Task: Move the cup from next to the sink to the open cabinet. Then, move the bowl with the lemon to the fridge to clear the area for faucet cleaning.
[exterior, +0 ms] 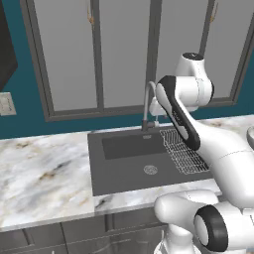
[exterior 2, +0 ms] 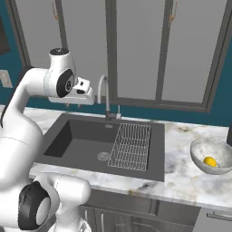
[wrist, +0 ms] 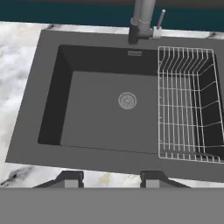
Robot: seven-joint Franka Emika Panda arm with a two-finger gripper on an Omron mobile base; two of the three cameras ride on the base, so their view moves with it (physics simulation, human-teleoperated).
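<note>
The dark grey sink (wrist: 96, 113) lies straight below my gripper (wrist: 111, 179), whose two fingertips stand apart with nothing between them. From the right base view the gripper (exterior 2: 73, 105) hangs above the sink's (exterior 2: 77, 140) back left corner, left of the faucet (exterior 2: 105, 93). The pale mottled bowl (exterior 2: 199, 152) rests on the counter right of the sink, with the yellow lemon (exterior 2: 210, 161) inside it. The cup, the open cabinet and the fridge are out of view.
A wire rack (wrist: 183, 100) fills the sink's right side. Marble counter (exterior: 44, 168) runs to both sides. Tall grey panels (exterior: 69, 54) rise behind the faucet (exterior: 147, 106). A wall outlet (exterior: 6, 104) sits at the far left.
</note>
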